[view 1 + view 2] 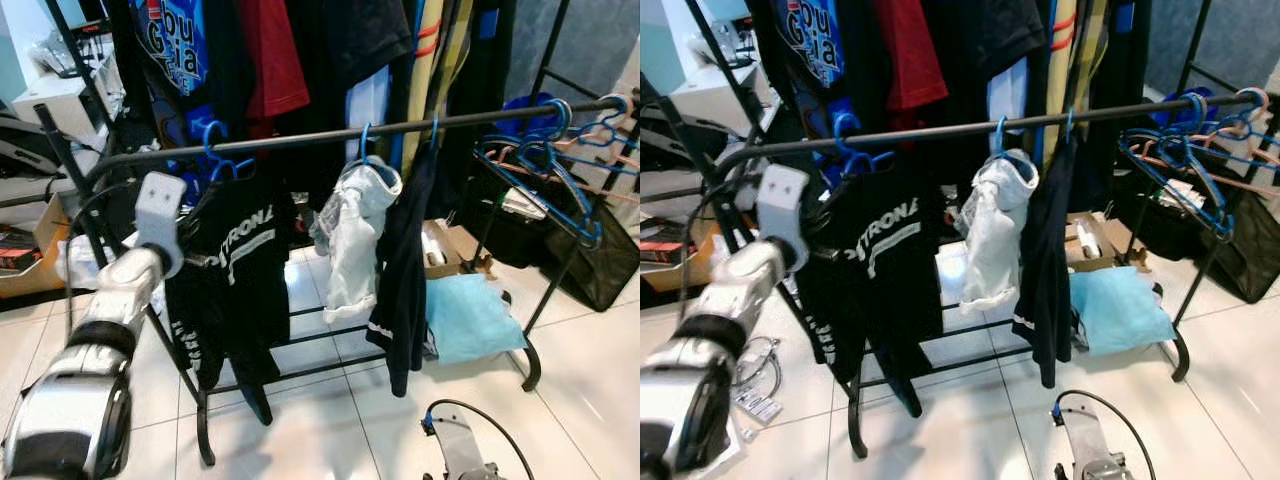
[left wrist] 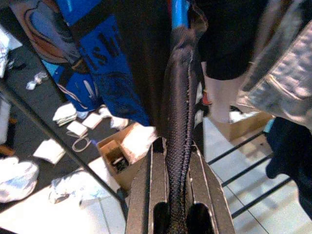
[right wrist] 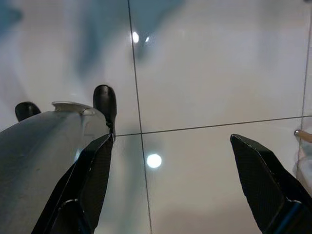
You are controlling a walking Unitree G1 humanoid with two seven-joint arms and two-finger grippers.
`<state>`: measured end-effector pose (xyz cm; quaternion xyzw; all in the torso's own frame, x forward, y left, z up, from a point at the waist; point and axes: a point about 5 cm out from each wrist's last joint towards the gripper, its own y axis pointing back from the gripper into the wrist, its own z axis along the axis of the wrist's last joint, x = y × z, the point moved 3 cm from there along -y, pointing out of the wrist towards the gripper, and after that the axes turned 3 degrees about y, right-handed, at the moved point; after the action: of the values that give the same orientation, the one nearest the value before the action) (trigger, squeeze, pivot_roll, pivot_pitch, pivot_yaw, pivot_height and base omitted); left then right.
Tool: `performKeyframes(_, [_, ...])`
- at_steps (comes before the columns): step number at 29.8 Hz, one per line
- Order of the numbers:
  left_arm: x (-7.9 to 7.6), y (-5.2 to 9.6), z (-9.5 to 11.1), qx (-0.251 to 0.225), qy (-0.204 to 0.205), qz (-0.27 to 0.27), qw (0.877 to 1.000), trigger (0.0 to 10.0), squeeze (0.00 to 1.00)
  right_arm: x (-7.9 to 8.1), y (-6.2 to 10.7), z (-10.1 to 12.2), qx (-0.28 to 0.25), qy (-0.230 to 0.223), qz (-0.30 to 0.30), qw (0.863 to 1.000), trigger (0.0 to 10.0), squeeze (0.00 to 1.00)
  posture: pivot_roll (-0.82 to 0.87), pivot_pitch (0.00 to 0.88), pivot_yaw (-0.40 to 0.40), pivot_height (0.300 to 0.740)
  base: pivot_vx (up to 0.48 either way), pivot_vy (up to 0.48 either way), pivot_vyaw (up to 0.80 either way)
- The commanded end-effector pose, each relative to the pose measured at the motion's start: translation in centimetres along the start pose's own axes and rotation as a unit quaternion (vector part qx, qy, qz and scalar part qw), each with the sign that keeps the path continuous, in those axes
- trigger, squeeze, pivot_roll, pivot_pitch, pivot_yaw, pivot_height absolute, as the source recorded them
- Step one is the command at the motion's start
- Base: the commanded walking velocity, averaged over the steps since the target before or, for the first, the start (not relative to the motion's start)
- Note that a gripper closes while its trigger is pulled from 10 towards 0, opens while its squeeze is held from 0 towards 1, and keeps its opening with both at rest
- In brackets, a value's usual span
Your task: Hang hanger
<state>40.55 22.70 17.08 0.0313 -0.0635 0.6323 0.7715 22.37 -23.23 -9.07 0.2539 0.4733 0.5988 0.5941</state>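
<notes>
Left pincer [image 2: 178,195] was clamped on a fold of the black T-shirt [image 1: 235,270], dark fabric pinched between both fingers [image 2: 146,195]. That shirt hung on a blue hanger [image 1: 215,150], its hook over the black rail [image 1: 300,140] of the clothes rack, directly above the pincer's grip. Further along the rail: a pale grey garment [image 1: 355,235] on another blue hanger, then a dark navy one [image 1: 405,270], then a cluster of bare blue and pink hangers [image 1: 555,160] at the far right end. Behind the rack, an open cardboard box [image 2: 119,153] sat on the floor; contents unclear. Right pincer [image 3: 180,180] hung low over white floor tiles [image 3: 204,73], fingers apart, holding nothing.
</notes>
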Motion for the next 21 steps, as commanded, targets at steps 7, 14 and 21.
performKeyframes(7, [0.5,2.8,0.5,-0.038,-0.014,-0.053,0.998,2.5,0.00,0.4,0.0,0.5,-0.004,0.012,0.004,1.000,10.0,0.00,-0.10,0.000,0.040,0.740,0.000,0.000,0.00])
performKeyframes(14, [1.5,4.8,0.5,-0.037,-0.011,-0.064,0.997,7.5,0.00,0.4,0.0,0.7,-0.005,0.013,0.004,1.000,10.0,0.00,-0.10,0.000,0.045,0.740,0.000,0.000,0.00])
performKeyframes(21, [1.3,6.3,0.8,-0.027,-0.008,-0.117,0.993,9.0,0.00,0.6,0.0,0.8,-0.007,0.009,0.004,1.000,10.0,0.00,-0.10,0.000,0.059,0.740,0.000,0.000,0.00])
